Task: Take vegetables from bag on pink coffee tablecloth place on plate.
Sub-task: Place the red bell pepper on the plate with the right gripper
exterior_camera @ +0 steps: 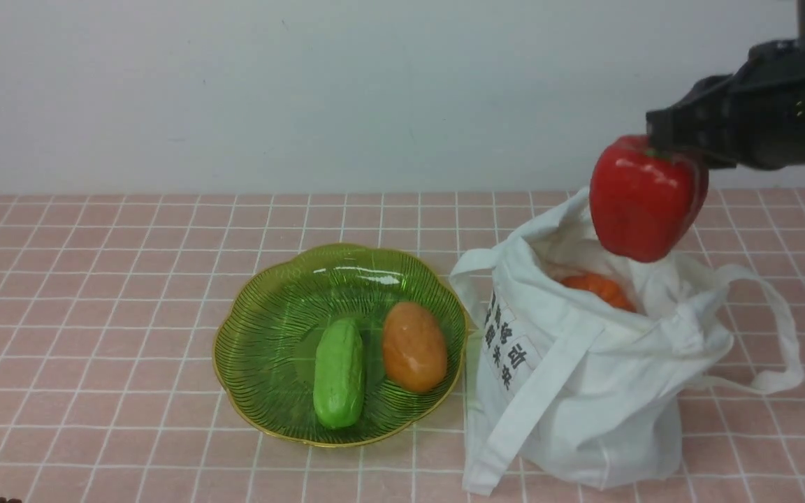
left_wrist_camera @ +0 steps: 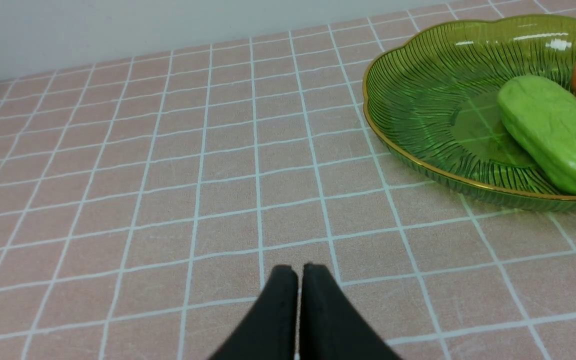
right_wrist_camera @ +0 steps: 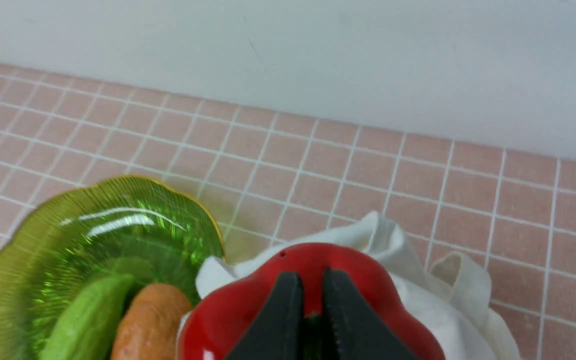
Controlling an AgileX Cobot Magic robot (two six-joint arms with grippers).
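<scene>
The red bell pepper (exterior_camera: 643,199) hangs in the air from the right pincer (exterior_camera: 662,142), whose black fingers (right_wrist_camera: 280,320) are clamped close together on the pepper's top, where the right wrist view shows a sliver of dark green between them. The pepper is clear of everything else, its glossy lower end just above the mouth of the white bag (exterior_camera: 584,391). The bag stands slumped below the pincer, with black characters on the side facing the plate, one strap falling down its front and another looping out on the far side from the plate. Inside the bag, under the pepper, part of an orange roundish vegetable (exterior_camera: 598,288) shows. Lower down and to the left of the right pincer, just beside the bag, sits the green plate (exterior_camera: 224,363) with its scalloped gold edge. The green cucumber (exterior_camera: 338,374) and the orange-brown potato (exterior_camera: 414,347) lie in it side by side, the potato nearer the bag. Plate and bag both rest on the pink coffee tablecloth (exterior_camera: 95,293), a pale pink cloth gridded with thin white lines that lies flat and covers the whole surface. Behind it, beyond the pincer, rises a plain whitish wall (exterior_camera: 305,91). The left pincer (left_wrist_camera: 298,270) has its two black fingertips pressed together with nothing between them, over bare cloth, with the plate ahead of it and off to its right.
</scene>
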